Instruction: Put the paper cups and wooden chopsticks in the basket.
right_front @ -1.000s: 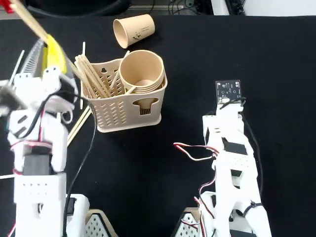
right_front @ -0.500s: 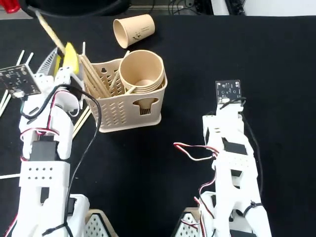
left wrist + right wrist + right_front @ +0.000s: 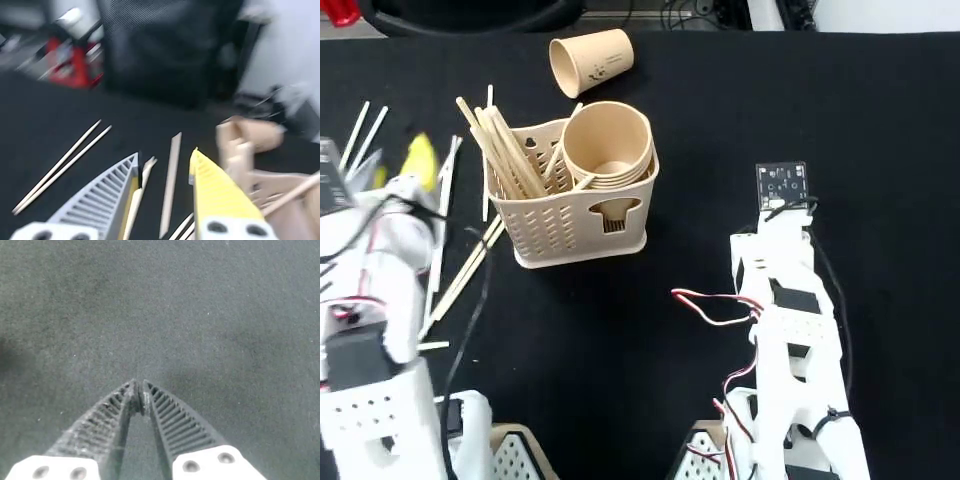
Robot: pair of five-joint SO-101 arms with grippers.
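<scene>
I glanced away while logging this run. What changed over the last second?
The left tool dropped its chopstick into the basket with the others, then drew back to the left, open. The right arm, the stacked cups and the cup lying behind the basket stayed put.

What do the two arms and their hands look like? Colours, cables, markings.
The left arm and the right arm are white plastic shells. Red, white and black wires loop off the right arm; a small dark circuit board sits at its wrist. The left hand has one yellow ribbed finger and one pale ribbed finger. The right hand has two pale ribbed fingers.
</scene>
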